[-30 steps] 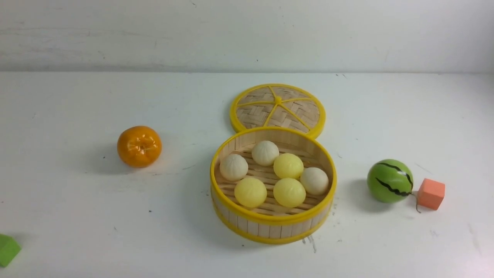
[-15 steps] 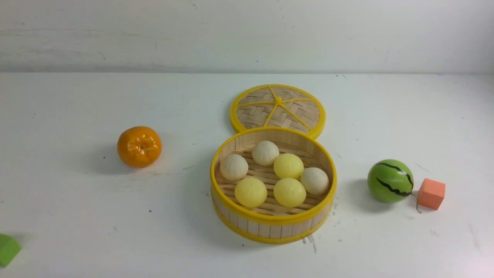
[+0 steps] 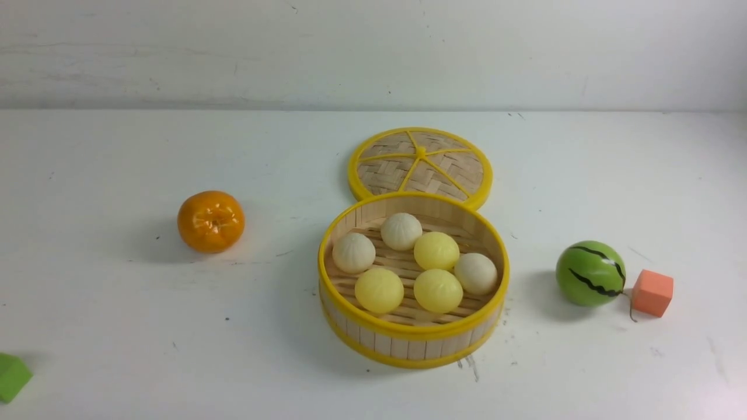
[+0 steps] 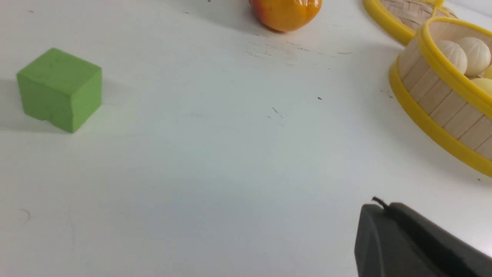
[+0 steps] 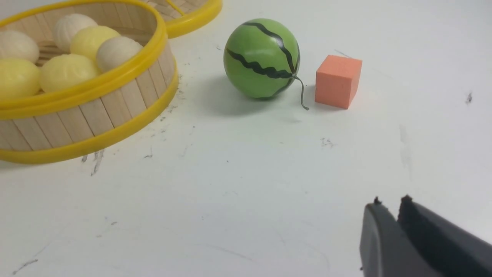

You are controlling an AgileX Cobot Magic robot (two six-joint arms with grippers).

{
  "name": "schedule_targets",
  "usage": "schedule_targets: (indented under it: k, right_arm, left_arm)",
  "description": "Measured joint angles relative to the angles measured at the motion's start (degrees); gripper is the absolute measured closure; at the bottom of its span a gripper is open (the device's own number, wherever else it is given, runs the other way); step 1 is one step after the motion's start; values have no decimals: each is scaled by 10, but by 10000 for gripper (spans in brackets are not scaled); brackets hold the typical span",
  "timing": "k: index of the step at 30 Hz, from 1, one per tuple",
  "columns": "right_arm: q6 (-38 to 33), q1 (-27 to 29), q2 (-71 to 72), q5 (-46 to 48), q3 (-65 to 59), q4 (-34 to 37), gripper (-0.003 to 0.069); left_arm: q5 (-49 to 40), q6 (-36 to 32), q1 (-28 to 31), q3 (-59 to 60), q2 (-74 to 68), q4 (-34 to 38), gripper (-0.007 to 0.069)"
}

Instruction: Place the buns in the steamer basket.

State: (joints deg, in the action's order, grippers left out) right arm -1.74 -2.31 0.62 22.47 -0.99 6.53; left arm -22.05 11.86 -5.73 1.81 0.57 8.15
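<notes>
The steamer basket (image 3: 413, 344) stands mid-table with several buns inside on its slatted floor: three pale yellow ones (image 3: 437, 290) and three beige-white ones (image 3: 353, 252). No arm shows in the front view. In the left wrist view my left gripper (image 4: 384, 206) hangs shut and empty over bare table, well short of the basket (image 4: 434, 111) and its buns (image 4: 476, 55). My right gripper (image 5: 389, 202) hovers over bare table with a narrow gap between its tips and nothing in it, away from the basket (image 5: 96, 111) and buns (image 5: 67, 71).
The woven lid (image 3: 420, 163) lies flat just behind the basket. An orange (image 3: 210, 221) sits to the left. A green cube (image 3: 11, 377) is at the near left edge. A watermelon ball (image 3: 589, 273) and a salmon cube (image 3: 652, 293) sit right of the basket.
</notes>
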Motion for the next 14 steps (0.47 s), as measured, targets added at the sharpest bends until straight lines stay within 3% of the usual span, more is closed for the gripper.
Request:
schedule_targets:
  k: [14]
  right_arm:
    - [0,0,0,0,0,0,566]
  left_arm:
    - [0,0,3,0,0,0,638]
